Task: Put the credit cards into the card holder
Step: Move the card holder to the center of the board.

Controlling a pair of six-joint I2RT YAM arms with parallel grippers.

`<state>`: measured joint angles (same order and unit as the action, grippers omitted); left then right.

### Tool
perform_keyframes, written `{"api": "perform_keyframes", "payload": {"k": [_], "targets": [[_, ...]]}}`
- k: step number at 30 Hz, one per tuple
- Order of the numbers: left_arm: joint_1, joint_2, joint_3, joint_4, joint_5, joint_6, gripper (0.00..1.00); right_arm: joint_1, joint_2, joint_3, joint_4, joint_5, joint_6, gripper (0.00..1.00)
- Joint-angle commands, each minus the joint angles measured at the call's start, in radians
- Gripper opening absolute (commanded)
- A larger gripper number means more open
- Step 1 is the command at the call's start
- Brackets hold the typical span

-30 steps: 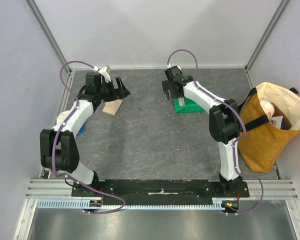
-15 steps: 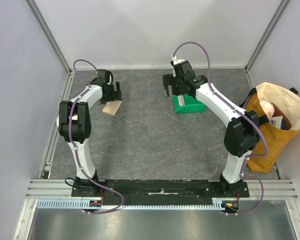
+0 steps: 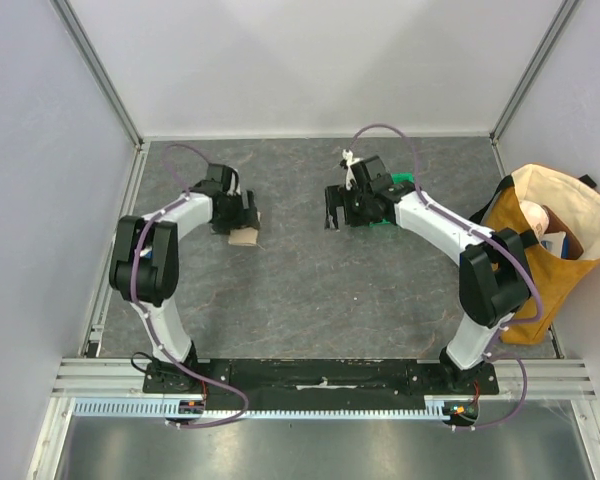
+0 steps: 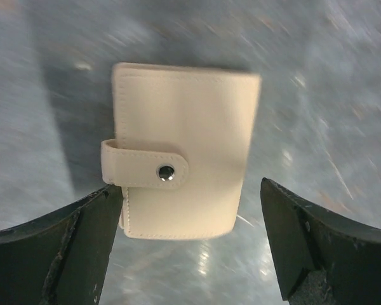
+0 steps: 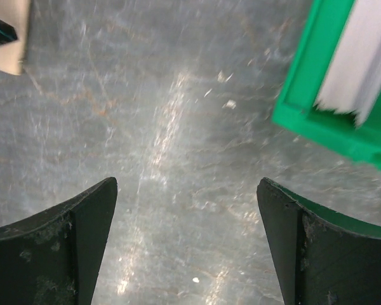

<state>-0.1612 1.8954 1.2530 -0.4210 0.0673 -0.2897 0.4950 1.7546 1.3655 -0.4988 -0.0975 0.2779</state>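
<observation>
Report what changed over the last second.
The left claw swung out and came down over the tan leather card holder, straddling it without gripping. The right claw drew back toward its base, beside the green plastic bin. Both claws stay open; the yellow canvas tote bag is unmoved.

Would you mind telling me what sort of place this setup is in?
Probably a lab robot cell: plain white panels on aluminium posts enclose a grey table, with a left arm and right arm bolted to a rail at its near edge.
</observation>
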Motion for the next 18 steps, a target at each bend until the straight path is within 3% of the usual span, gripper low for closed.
{"api": "perform_keyframes", "payload": {"k": [1, 6, 9, 14, 18], "targets": [[-0.139, -0.096, -0.173, 0.016, 0.221, -0.144, 0.93, 0.03, -0.076, -0.118, 0.106, -0.143, 0.063, 0.98], [-0.357, -0.275, -0.355, 0.143, 0.27, -0.343, 0.93, 0.066, -0.138, -0.281, 0.199, -0.174, 0.128, 0.98], [-0.408, -0.41, -0.443, 0.208, 0.264, -0.436, 0.93, 0.07, -0.173, -0.364, 0.256, -0.174, 0.181, 0.98], [-0.384, -0.575, -0.379, 0.062, -0.027, -0.312, 0.99, 0.077, -0.208, -0.439, 0.338, -0.199, 0.263, 0.98], [-0.238, -0.463, -0.285, 0.096, 0.122, -0.175, 0.99, 0.094, -0.202, -0.48, 0.425, -0.208, 0.355, 0.97]]}}
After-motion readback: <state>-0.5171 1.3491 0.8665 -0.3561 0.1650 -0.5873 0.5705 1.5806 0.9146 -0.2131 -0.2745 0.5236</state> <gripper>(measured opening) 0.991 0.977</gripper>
